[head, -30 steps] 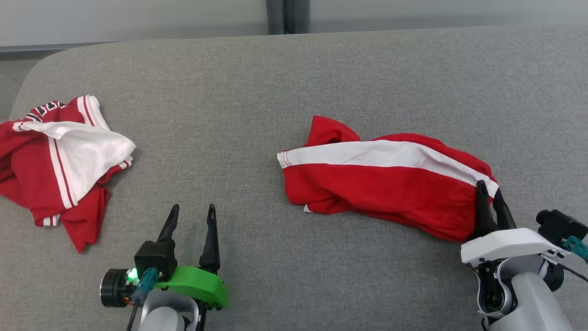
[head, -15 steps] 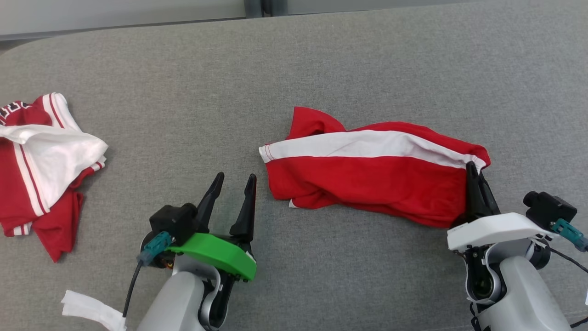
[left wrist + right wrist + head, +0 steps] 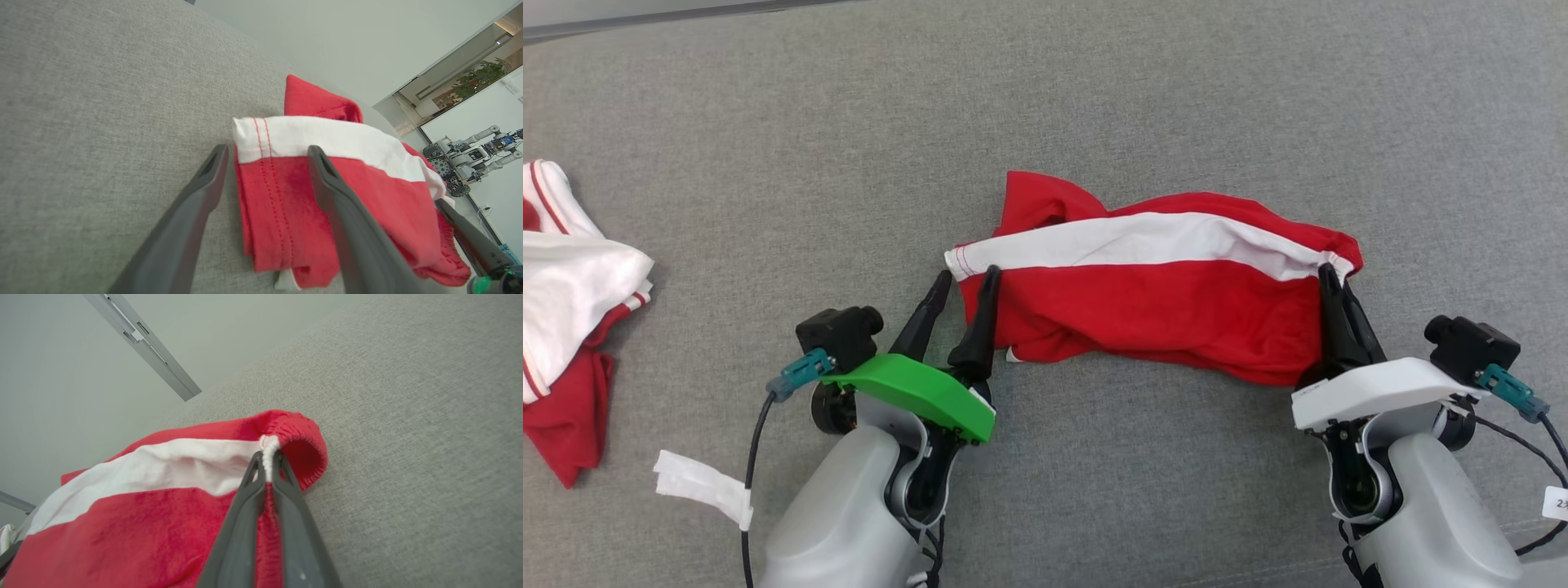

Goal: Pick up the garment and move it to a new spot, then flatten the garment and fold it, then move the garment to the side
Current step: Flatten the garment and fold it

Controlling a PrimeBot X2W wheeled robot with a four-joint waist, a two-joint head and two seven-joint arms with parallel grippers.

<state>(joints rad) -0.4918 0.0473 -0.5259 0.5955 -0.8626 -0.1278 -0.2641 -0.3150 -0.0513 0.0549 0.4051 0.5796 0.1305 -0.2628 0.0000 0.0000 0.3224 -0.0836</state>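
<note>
Head view: the red-and-white garment (image 3: 1152,306) is lying across the middle of the grey cushion (image 3: 1094,106).

Left wrist view: the left gripper (image 3: 267,150) is standing wide, straddling the garment's hemmed edge.

Right wrist view: the right gripper (image 3: 267,455) is pinching the garment's waistband tight.

The garment (image 3: 1143,302) lies mid-way across the surface (image 3: 1094,98), with the left gripper (image 3: 969,275) at its nine o'clock end, the right gripper (image 3: 1330,273) at its three o'clock end, and another cloth (image 3: 572,302) well apart toward nine o'clock.

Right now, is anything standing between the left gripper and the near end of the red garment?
Nothing visible does. The left gripper is open, straddling the hem edge of the garment. The right gripper is shut on its other end.
</note>
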